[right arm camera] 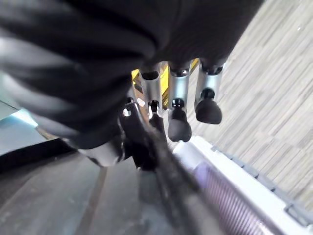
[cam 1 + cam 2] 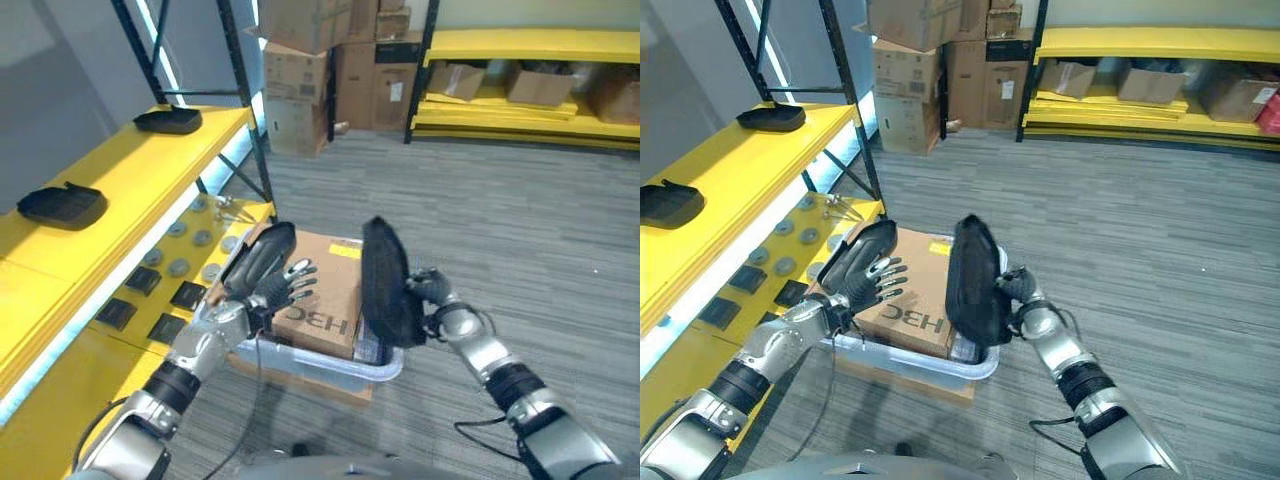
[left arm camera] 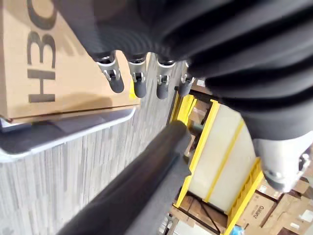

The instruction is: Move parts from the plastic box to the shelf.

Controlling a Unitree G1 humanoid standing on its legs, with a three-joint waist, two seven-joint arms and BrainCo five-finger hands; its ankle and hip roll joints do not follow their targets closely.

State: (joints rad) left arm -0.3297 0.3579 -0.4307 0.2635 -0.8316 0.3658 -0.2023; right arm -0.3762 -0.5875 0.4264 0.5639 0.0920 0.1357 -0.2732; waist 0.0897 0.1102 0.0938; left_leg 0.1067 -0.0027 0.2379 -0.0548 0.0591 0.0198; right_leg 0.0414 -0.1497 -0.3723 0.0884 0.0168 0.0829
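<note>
The black part [image 2: 975, 283] stands on end above the plastic box [image 2: 940, 366], its long axis near upright and leaning a little. The right robot hand [image 2: 1015, 290] holds it from the side away from the shelf; in the right wrist view its fingers [image 1: 178, 128] curl toward the dark surface while the thumb side presses the part's edge, so I judge it to be grasping the part.

A second black part [image 2: 262, 258] lies against the left robot hand [image 2: 283, 288], its long axis slanting up and away from the robot. The fingers [image 3: 139, 87] look fairly straight in the left wrist view, spread over the cardboard box [image 2: 325, 295], so this hand seems relaxed, open rather than clenching.

The yellow shelf [image 2: 150, 165] lies to the robot's left, so the left hand is the nearer one, and the right hand's part would have to cross over the box to reach it.

The plastic box holds the cardboard box. The upper shelf board carries two black parts [image 2: 62, 205], well apart. The lower level [image 2: 60, 400] holds round grey pieces [image 2: 178, 267] and flat black squares [image 2: 188, 295].
</note>
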